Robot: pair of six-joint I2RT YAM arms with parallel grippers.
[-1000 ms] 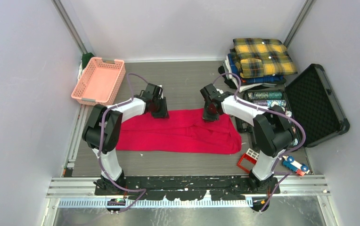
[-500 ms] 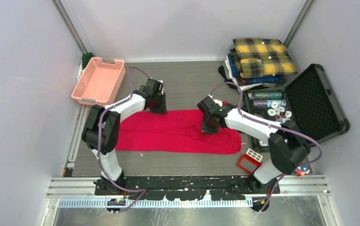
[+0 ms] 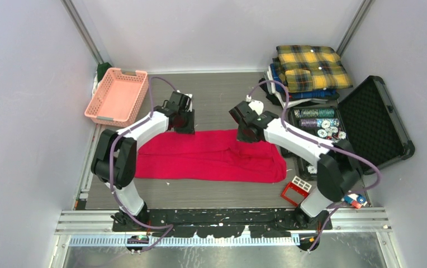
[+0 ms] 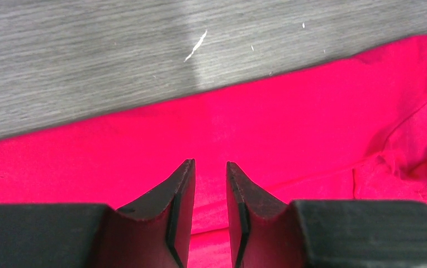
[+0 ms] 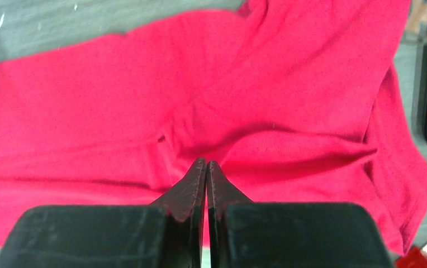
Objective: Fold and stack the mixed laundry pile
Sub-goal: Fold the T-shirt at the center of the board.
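Observation:
The red T-shirt (image 3: 211, 156) lies spread across the middle of the table as a wide band, creased at its right end. My left gripper (image 3: 184, 127) hovers over its far edge, open, with a narrow gap and nothing between the fingers; the left wrist view shows the gripper (image 4: 210, 163) above the red T-shirt (image 4: 312, 123). My right gripper (image 3: 248, 135) is shut, its tips (image 5: 206, 162) together above the red T-shirt (image 5: 284, 84) where creases meet. The yellow-and-black plaid shirt (image 3: 312, 67) lies folded on top of a stack at the back right.
A pink basket (image 3: 117, 96) stands at the back left. A blue plaid shirt (image 3: 275, 81) sits under the yellow one. An open black case (image 3: 376, 123) with small items lies at the right. A red toy (image 3: 298, 190) and a toy car (image 3: 351, 198) lie near the right base.
My right gripper rose higher over the red cloth, and its arm swung outward. The left gripper shifted slightly toward the far edge.

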